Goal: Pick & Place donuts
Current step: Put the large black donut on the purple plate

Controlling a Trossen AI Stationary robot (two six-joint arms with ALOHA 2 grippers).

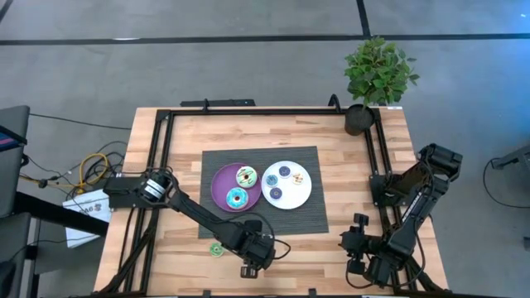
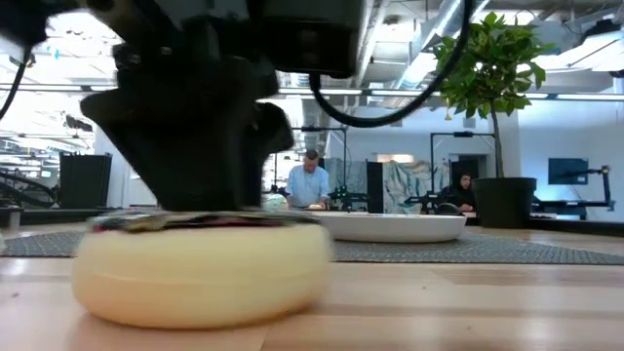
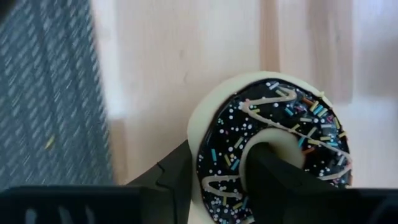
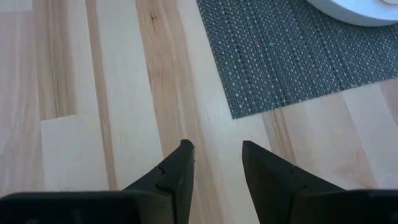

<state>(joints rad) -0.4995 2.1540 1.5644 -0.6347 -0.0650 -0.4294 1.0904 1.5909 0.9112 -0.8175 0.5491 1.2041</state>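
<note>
Fingers of the left gripper (image 3: 217, 180) clamp the dark-iced donut (image 3: 273, 149), hiding its near rim; right gripper (image 4: 217, 165) jaws apart.

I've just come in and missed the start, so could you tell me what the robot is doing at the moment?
It is sorting toy donuts onto plates. The left gripper is down at the near edge of the table, with one finger through the hole of a dark brown sprinkled donut that sits on the wood. Two donuts already lie on the purple plate and four small ones on the white plate. A green donut waits on the wood. The right gripper hangs open and empty near the mat.
</note>
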